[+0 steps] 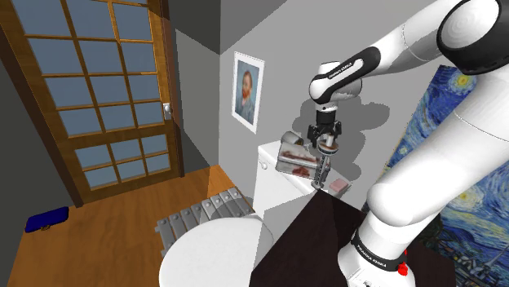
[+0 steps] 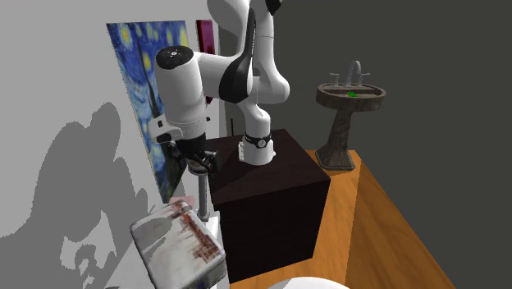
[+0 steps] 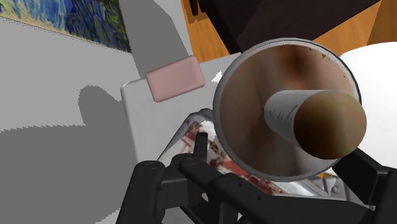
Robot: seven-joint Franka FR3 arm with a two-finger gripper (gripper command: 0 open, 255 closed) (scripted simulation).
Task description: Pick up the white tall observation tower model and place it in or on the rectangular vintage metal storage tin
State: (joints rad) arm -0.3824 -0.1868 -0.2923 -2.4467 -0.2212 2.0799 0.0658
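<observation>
Up over the toilet tank (image 1: 273, 183), the gripper (image 1: 327, 145) pinches the tower (image 1: 323, 173) at the tin (image 1: 295, 159).

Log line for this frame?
gripper: shut on tower model | tower model: upright, close by tin | tin: on toilet tank | placed: no

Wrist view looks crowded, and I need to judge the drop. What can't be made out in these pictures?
- Wrist view: the tower, close to the camera, covers most of the tin; its top cannot be seen.
- Second exterior view: the tin is cut off by the bottom edge and hides the tower's lower end.
- Shoulder view: whether the tin is open or lidded is too small to tell.
</observation>
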